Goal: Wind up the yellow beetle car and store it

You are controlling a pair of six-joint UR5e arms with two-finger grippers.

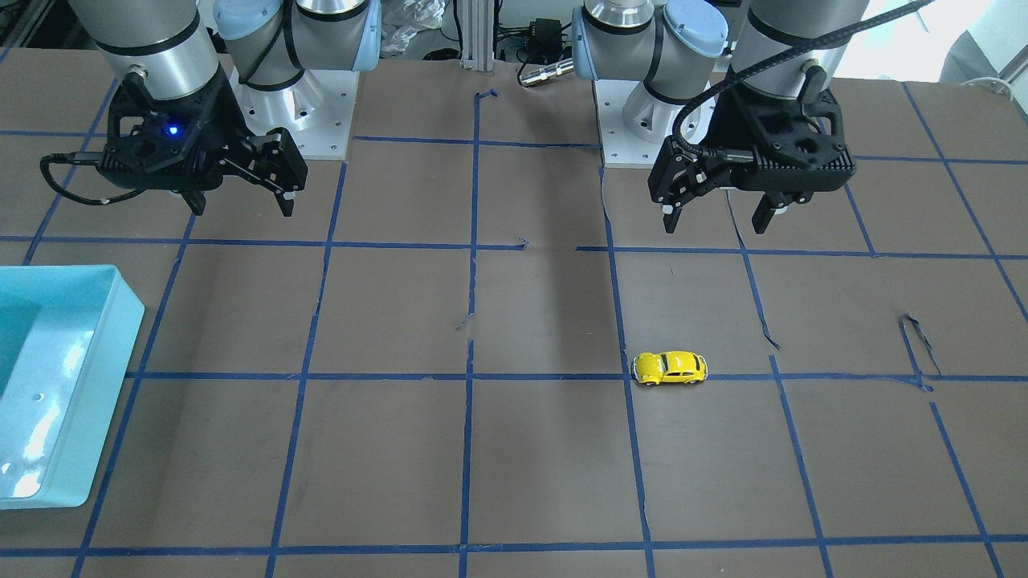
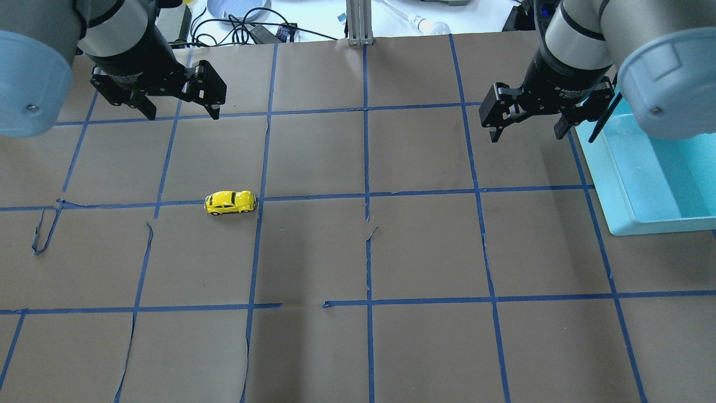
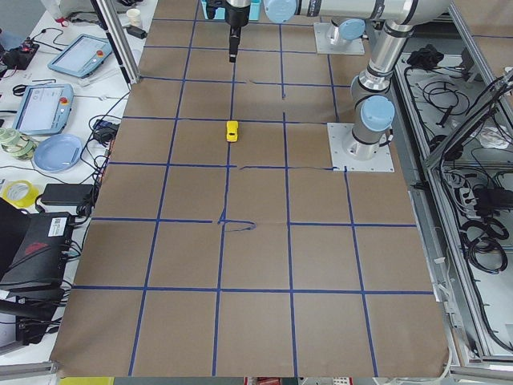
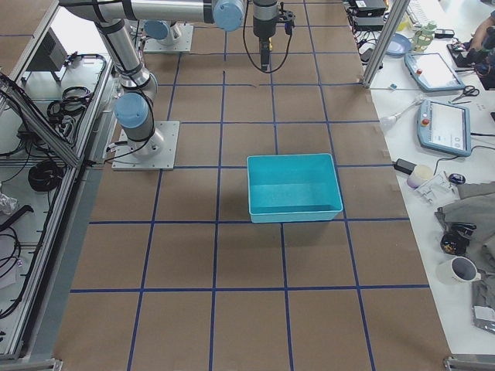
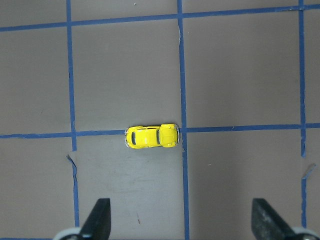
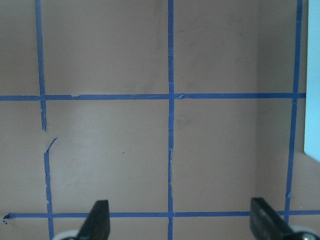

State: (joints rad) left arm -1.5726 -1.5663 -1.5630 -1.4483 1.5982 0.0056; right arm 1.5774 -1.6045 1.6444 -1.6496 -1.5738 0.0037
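Note:
The yellow beetle car point(image 1: 671, 367) stands on its wheels on the brown paper, on a blue tape line point(image 2: 230, 202). It also shows in the exterior left view point(image 3: 232, 131). My left gripper point(image 2: 183, 116) is open and empty, held above the table, beyond the car and apart from it point(image 1: 715, 225). In the left wrist view the car point(image 5: 151, 136) lies ahead of the open gripper point(image 5: 182, 220), a little left of centre. My right gripper point(image 2: 526, 136) is open and empty above the table point(image 1: 241, 210), far from the car; its wrist view point(image 6: 181, 220) shows taped paper and the bin's edge.
A light blue bin point(image 2: 604, 179) stands empty at the table's right side, beside my right gripper point(image 1: 120, 321); it also shows in the exterior right view point(image 4: 298, 212). Its edge shows in the right wrist view point(image 6: 314, 75). Blue tape grids the brown paper, torn in places.

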